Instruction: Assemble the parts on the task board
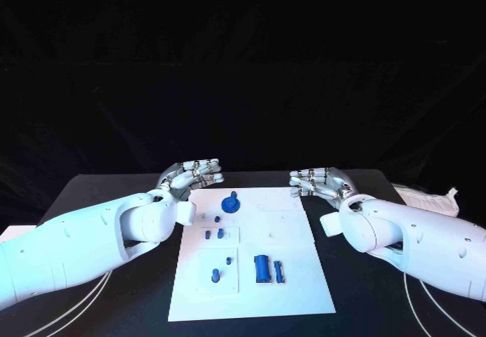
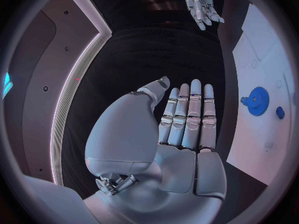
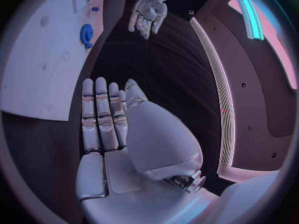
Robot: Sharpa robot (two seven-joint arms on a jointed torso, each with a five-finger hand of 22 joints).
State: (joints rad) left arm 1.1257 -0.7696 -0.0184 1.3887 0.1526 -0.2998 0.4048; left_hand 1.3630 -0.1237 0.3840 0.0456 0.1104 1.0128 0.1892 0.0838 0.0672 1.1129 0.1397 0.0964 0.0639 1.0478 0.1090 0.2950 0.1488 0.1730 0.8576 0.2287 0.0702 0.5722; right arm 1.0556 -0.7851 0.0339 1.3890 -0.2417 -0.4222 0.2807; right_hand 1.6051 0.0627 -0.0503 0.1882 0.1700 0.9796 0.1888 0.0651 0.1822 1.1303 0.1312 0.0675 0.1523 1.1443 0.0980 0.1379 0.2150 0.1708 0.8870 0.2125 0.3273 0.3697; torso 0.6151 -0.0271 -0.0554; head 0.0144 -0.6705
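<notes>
The white task board [image 1: 293, 281] lies in the middle of the black table. On it are a blue gear [image 1: 233, 204] near its far edge, small blue pegs [image 1: 213, 233] in the middle and a blue cylinder [image 1: 263, 268] with a flat blue piece [image 1: 279, 272] nearer me. My left hand [image 1: 189, 179] hovers open past the board's far left corner, fingers straight, holding nothing [image 2: 186, 119]. My right hand [image 1: 319, 184] hovers open at the far right corner, fingers straight and empty [image 3: 106, 114]. The gear [image 2: 255, 100] and board [image 3: 37, 59] also appear in the wrist views.
A crumpled white cloth or bag [image 1: 433, 199] lies at the table's right edge. White cables [image 1: 91, 298] run along the near left of the table.
</notes>
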